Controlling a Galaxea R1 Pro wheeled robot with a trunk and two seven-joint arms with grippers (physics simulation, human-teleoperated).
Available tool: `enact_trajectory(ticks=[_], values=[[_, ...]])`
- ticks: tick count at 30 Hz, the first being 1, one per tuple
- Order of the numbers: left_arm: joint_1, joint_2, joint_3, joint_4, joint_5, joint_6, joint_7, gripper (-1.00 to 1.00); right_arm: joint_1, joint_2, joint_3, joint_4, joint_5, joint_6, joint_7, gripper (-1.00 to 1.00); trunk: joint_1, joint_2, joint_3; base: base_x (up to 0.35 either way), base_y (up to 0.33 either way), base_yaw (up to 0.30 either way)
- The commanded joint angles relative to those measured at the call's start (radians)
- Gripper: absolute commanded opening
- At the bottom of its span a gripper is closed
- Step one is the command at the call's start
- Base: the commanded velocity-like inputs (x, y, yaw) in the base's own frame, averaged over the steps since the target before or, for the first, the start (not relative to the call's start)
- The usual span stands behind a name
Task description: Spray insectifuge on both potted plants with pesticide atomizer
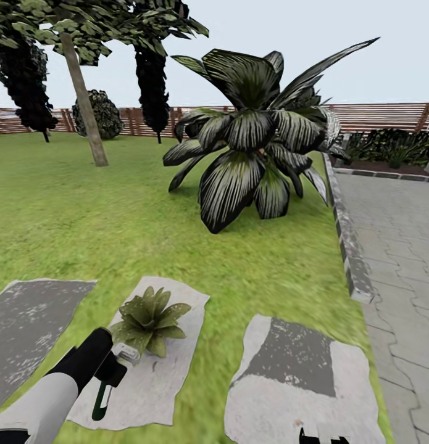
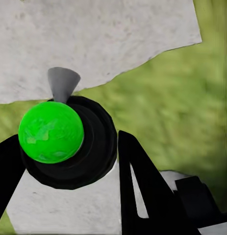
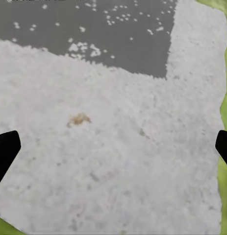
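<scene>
Three pale grey stepping stones [image 1: 297, 394] are lying across the lawn [image 1: 84, 222] in front of me, with open grass beyond them running to a big striped agave [image 1: 251, 142] and a brown slat fence [image 1: 387, 117]. Off to my right, a stone kerb [image 1: 350, 246] is edging a paved area [image 1: 405, 246]. One small potted plant [image 1: 149, 319] is sitting on the middle stone. My left gripper [image 1: 112, 370] is pinching the pesticide atomizer [image 1: 103, 398] just beside that plant; its long axis is running roughly along my forearm, its green end toward me. From the left wrist, I am seeing its green ball [image 2: 51, 132] on a black collar, a grey cone nozzle [image 2: 63, 83] pointing away over stone. My right gripper [image 3: 113, 147] is hanging spread wide over the right-hand stone, both fingertips [image 3: 5, 152] at the frame edges.
</scene>
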Motion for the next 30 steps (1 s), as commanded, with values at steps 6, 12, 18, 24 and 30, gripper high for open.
enact_trajectory(ticks=[6, 12, 18, 24, 30], values=[[-0.001, 0.002, -0.002, -0.001, -0.010, 0.002, -0.008, -1.00, -0.001, 0.000, -0.007, 0.002, 0.011, -0.003, -0.004, 1.00, 0.000, 0.000, -0.001, 0.000, -0.310, 0.278], [-0.001, 0.002, 0.038, -0.001, -0.011, 0.000, -0.008, -1.00, -0.001, 0.000, -0.007, 0.002, 0.011, -0.003, -0.004, 1.00, 0.000, 0.000, -0.001, 0.003, -0.310, 0.270], [-0.001, -0.001, 0.041, -0.001, -0.011, -0.003, -0.007, -1.00, -0.001, 0.000, -0.007, 0.002, 0.010, -0.003, -0.004, 1.00, 0.000, 0.000, -0.001, 0.167, -0.271, 0.057], [0.001, -0.006, 0.039, 0.013, -0.013, -0.004, 0.065, -1.00, -0.001, 0.000, -0.007, 0.002, 0.010, -0.003, -0.004, 1.00, 0.000, 0.000, -0.001, 0.166, -0.149, 0.110], [0.001, -0.009, 0.040, 0.014, -0.006, -0.002, 0.099, -1.00, -0.001, 0.000, -0.007, 0.002, 0.010, -0.003, -0.004, 1.00, 0.000, 0.000, -0.001, 0.010, -0.008, 0.270]])
